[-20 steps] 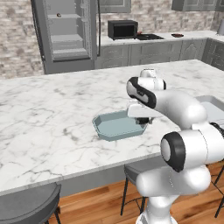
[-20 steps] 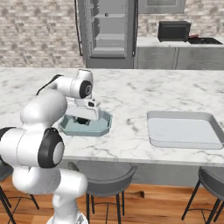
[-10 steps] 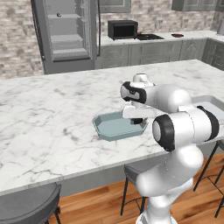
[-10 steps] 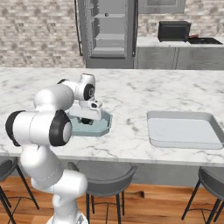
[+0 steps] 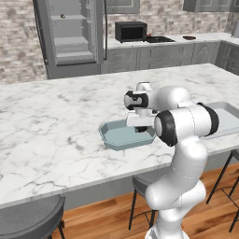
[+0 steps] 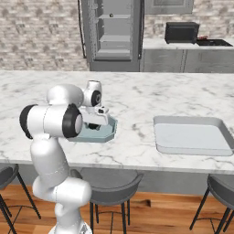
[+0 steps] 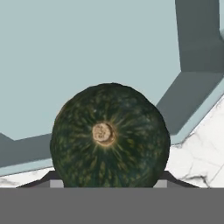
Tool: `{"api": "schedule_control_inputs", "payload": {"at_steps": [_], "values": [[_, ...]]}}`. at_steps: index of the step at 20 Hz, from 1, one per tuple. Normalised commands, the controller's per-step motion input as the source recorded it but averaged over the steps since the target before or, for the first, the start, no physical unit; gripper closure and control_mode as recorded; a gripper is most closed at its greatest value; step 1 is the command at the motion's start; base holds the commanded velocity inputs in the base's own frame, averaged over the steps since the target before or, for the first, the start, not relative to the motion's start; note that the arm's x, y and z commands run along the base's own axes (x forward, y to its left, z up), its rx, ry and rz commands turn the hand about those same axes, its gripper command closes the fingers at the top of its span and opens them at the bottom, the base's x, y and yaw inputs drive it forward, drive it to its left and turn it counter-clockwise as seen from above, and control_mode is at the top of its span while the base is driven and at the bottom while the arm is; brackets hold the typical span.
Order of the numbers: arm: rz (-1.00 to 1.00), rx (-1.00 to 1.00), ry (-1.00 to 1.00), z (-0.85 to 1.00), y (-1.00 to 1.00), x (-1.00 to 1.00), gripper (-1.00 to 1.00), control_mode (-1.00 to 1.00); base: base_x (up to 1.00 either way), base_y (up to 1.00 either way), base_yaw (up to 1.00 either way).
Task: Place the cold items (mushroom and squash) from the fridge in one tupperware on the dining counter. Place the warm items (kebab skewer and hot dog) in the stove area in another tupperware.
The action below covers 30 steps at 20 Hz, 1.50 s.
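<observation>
- A pale blue-grey tupperware (image 5: 122, 136) with cut corners sits on the marble dining counter (image 5: 51, 121), near the middle of the left base view and left of centre in the right base view (image 6: 104, 134).
- The gripper (image 5: 141, 128) hangs over the right end of this container in the left base view; in the right base view (image 6: 93, 125) it is just above the container's floor.
- A dark green squash (image 7: 110, 136), stem scar facing the camera, takes up the lower middle of the hand view, with the container's flat floor (image 7: 87, 48) behind it and one angled wall at upper right.
- The squash appears as a small dark shape under the hand in the left base view (image 5: 141, 129) and in the right base view (image 6: 94, 126), inside the container.
- The fingers (image 7: 56, 180) show as two small dark tips flanking the squash's lower edges; they look closed against its sides, holding it.
- Whether the squash rests on the floor of the container or is just above it cannot be told.
- A second, larger grey tray-like tupperware (image 6: 192, 135) lies on the same counter at centre right of the right base view, with bare floor showing; its edge appears at the right of the left base view (image 5: 227, 119).
- The fridge (image 5: 70, 37) stands at upper left of the left base view, with something small and dark on a top shelf.
</observation>
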Motion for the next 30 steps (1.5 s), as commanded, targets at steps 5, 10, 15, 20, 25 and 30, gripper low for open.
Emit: {"api": "schedule_control_inputs", "payload": {"at_steps": [5,10,15,20,25,30], "values": [[0.00,0.00,-0.04,-0.30,0.00,0.37,1.00,-1.00,0.00,0.00,0.00],[0.00,0.00,-0.04,-0.32,0.00,0.26,1.00,-1.00,0.00,0.00,0.00],[0.00,0.00,-0.03,-0.35,0.00,0.11,1.00,-1.00,0.00,0.00,0.00],[0.00,0.00,-0.01,-0.32,0.00,0.18,1.00,-1.00,0.00,0.00,0.00],[0.00,0.00,0.00,-0.32,0.00,0.16,-1.00,-1.00,0.00,0.00,0.00],[0.00,0.00,-0.04,-0.10,0.00,-0.02,-1.00,-1.00,0.00,0.00,0.00]]}}
